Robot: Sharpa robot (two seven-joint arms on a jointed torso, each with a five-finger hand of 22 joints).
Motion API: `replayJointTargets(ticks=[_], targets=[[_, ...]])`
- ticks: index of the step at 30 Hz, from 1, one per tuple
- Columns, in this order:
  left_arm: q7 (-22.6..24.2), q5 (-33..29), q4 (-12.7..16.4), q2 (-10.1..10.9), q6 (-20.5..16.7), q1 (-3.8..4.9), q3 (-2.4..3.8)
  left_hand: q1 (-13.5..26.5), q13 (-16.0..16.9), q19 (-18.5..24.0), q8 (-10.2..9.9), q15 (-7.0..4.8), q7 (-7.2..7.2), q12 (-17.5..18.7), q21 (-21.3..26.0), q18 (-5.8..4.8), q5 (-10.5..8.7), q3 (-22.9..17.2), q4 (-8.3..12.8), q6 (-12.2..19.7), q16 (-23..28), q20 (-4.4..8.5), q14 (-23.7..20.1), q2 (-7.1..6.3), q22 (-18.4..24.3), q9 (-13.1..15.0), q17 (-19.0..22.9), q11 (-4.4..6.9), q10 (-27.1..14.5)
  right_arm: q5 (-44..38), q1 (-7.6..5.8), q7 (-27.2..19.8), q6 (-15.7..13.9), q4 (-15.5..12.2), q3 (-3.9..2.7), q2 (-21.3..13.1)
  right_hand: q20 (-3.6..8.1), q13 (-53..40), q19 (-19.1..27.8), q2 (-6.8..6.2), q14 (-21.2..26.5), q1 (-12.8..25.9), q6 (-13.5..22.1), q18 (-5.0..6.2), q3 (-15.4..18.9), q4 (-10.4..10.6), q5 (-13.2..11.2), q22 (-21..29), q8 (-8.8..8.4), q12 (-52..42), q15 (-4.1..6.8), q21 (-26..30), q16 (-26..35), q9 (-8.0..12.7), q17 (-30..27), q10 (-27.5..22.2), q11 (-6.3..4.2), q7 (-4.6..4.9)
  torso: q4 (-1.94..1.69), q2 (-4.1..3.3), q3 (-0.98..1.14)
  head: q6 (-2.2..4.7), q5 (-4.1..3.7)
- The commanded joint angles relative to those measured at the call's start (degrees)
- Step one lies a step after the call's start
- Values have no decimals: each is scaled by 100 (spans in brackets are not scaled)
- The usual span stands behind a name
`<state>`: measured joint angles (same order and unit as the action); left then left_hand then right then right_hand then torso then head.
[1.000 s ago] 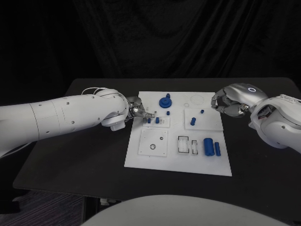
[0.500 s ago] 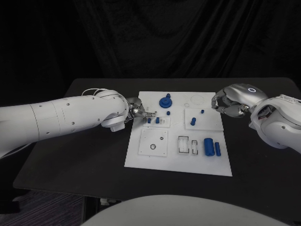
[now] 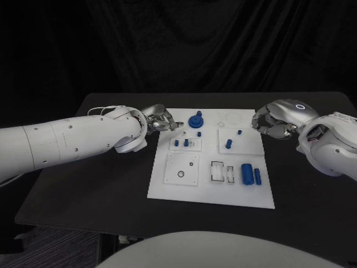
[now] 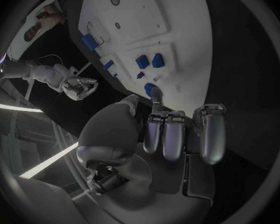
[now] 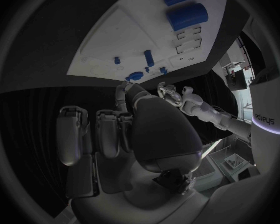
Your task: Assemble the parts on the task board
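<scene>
Both hands sit empty with fingers curled in: left hand [image 3: 161, 120] at the task board's [image 3: 187, 192] far-left edge, right hand [image 3: 271, 121] beyond its right edge.

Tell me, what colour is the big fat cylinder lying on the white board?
Blue. The cylinder lies on the white board; the head view shows it best.

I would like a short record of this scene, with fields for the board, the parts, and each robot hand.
board: white task board in the middle of the black table
parts: small blue parts on the board
left robot hand: left robot hand at the board's left edge, holding nothing, fingers curled
right robot hand: right robot hand at the board's right edge, fingers curled in, holding nothing
</scene>
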<state>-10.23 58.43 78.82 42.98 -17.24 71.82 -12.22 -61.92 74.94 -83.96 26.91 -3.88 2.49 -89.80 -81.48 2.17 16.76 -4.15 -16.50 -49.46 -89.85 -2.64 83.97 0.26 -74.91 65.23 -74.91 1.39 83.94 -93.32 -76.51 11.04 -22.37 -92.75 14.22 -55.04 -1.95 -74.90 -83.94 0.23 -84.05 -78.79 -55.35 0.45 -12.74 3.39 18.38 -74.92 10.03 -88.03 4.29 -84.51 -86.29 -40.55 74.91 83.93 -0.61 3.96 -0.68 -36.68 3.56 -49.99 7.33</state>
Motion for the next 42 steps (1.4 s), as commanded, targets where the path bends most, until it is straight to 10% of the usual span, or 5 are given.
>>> replayJointTargets(ticks=[1,11,15,24,42], targets=[[1553,370,17,34,-1067,31,6,-631,1506,148,-18,196,262,-20,348,57,304,-50,-2,937,-15,-106,603,-53,-1125,207,-1509,-231,606,-20,14,96,-50,-2,-4,-19,-18,-1208,-347,18,-445,-13,-35,105,-31,2,26,-1309,8,30,-4,20,17,-5,779,370,-5,3,3,-5,1,-1,-8],[3145,1112,-348,-185,-624,125,7,-2828,-1403,694,-30,509,493,5486,618,123,-292,-1346,272,2015,938,-393,-631,-299,-992,-488,-487,-624,-4431,-20,12,-4,-191,0,-4,-33,-17,-1210,-352,15,-447,-5,-35,102,-29,6,25,-1313,6,29,-2,10,12,-5,788,372,-7,3,2,-3,3,-1,-69],[3213,2314,-597,-441,-366,133,7,-3046,-2745,399,-663,308,361,6748,314,110,-503,-1798,289,2015,1095,-374,-475,-613,-1072,-1485,-176,-536,-4853,-19,12,-18,-182,-10,-4,-39,-17,-1210,-352,15,-447,-5,-35,102,-29,6,25,-1313,6,29,-2,10,12,-5,788,372,-7,3,6,-8,12,-1,-83],[3048,4061,-945,-886,-248,136,8,-2834,-4135,439,-1627,233,-437,7117,544,148,-291,-1613,617,945,1483,-226,-611,-948,-1009,-3438,540,-376,-4940,-18,10,-38,-179,-57,-5,-56,-12,-1189,-351,-4,-445,-3,-58,103,-25,-3,30,-1312,14,45,6,13,18,-12,776,357,-20,-9,7,-58,4,-1,-171],[2811,4527,-1249,-1243,-130,100,9,-2671,-4298,220,-1754,252,-555,6645,364,98,-134,-1452,790,543,1288,-212,-414,-937,-1089,-3898,529,-445,-4640,-18,9,-28,-137,-62,-5,-53,-4,-1161,-351,-27,-444,-12,-90,104,-25,-23,33,-1312,24,66,18,14,20,-19,774,337,-34,-22,110,-274,11,-1,-18]])
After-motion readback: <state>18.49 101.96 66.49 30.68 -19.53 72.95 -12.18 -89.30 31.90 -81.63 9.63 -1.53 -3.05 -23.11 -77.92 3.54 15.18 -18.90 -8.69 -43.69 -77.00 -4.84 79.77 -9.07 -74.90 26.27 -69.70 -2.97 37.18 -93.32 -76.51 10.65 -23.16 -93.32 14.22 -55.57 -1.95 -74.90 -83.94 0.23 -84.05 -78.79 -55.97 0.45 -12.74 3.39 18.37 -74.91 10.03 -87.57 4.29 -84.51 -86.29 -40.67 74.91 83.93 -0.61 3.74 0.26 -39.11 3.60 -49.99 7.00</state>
